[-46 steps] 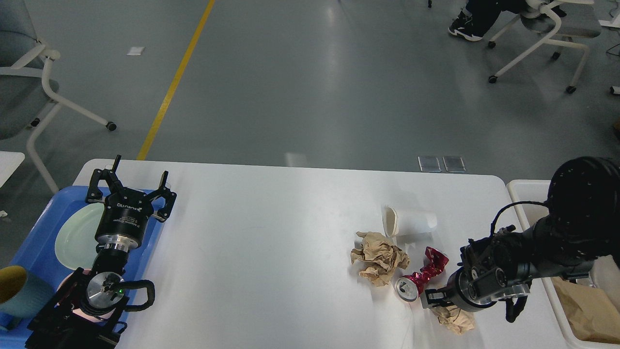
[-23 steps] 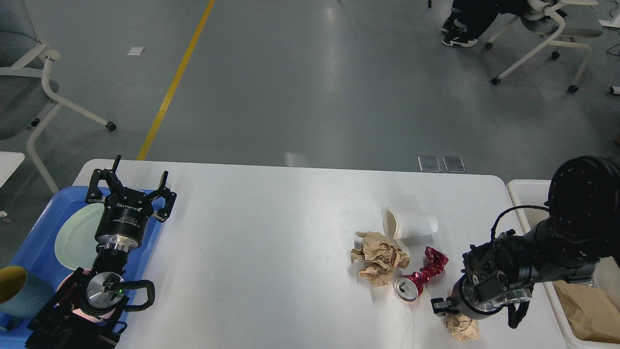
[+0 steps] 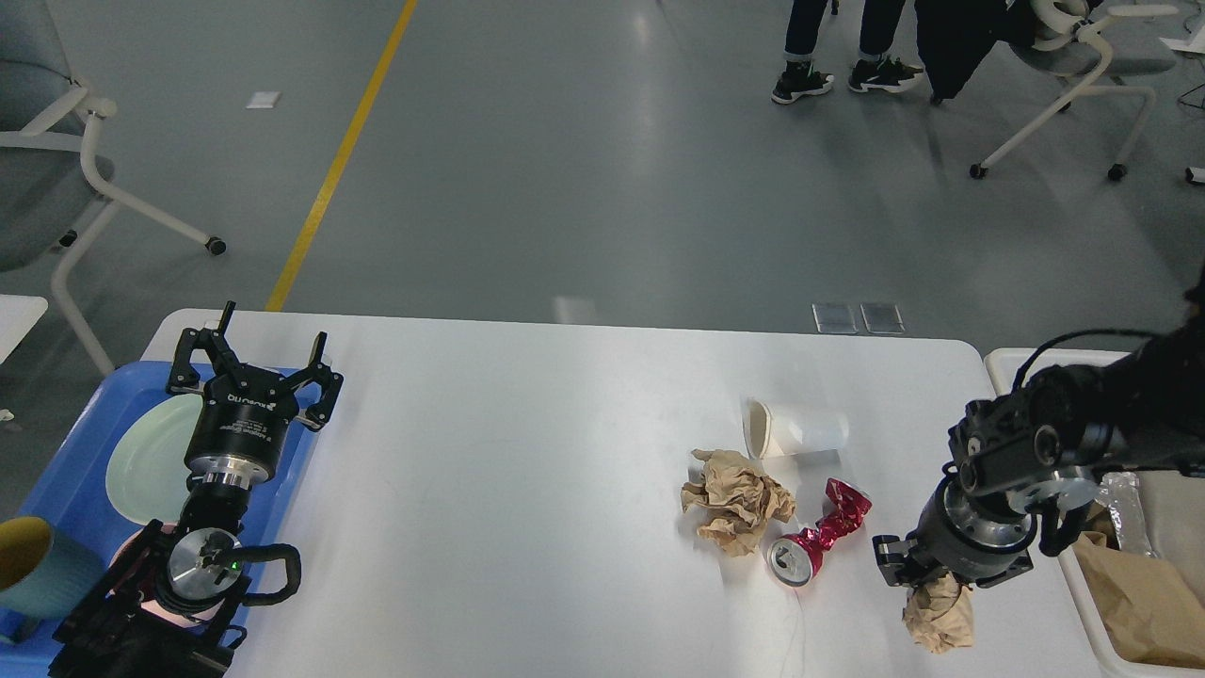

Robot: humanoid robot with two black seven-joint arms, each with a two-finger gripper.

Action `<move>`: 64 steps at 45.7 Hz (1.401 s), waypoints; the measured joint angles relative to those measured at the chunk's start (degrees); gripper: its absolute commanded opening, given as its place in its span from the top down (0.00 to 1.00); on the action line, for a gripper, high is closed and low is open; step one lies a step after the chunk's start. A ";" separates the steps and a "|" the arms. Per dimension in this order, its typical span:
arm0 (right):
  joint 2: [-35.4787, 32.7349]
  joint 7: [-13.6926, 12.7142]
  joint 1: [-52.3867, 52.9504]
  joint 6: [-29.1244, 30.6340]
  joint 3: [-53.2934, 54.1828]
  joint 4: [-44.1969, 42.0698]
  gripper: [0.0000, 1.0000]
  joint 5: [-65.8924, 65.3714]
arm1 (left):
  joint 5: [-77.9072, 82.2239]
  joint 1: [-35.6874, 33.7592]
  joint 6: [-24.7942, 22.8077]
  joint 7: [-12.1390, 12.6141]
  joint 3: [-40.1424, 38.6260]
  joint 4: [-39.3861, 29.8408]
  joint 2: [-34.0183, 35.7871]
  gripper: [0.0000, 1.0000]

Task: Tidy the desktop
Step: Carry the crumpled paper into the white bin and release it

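White bench (image 3: 527, 452) fills the lower middle of the head view, its near edge cut off by the frame bottom. Left gripper (image 3: 252, 363) hangs over the bench's left edge, above a blue tray (image 3: 80, 443), fingers spread apart, holding nothing; the arm hides part of a pale green plate (image 3: 146, 461) in the tray. A teal cup with yellow inside (image 3: 33, 565) sits at the frame's left edge, partly cropped. Right gripper (image 3: 927, 589) points down near the bench's right end, closed on a crumpled brown paper wad (image 3: 939, 617) that hangs below it; the fingers are mostly hidden behind the wrist and the paper, and whether the wad touches the bench cannot be told. Just left of it lie a crushed red can (image 3: 817, 539), a larger brown paper ball (image 3: 737, 499) and a white paper cup on its side (image 3: 795, 431), all close together. An off-white bin (image 3: 1021, 363) beside the bench's right edge holds brown paper (image 3: 1144, 603); it is partly hidden by the arm and cut off by the frame.
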 measured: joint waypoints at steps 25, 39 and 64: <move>-2.80 12.79 40.47 17.17 -16.27 15.62 1.00 3.92 | -0.05 0.00 0.00 0.00 0.00 0.00 0.06 0.04; -8.68 13.98 35.94 14.20 -23.88 10.87 1.00 4.03 | -0.01 0.04 0.00 0.00 0.00 0.00 0.02 0.04; -23.72 12.46 -31.09 -10.55 -1.64 -41.86 1.00 4.04 | 0.00 0.08 0.00 -0.01 0.00 0.00 0.05 0.04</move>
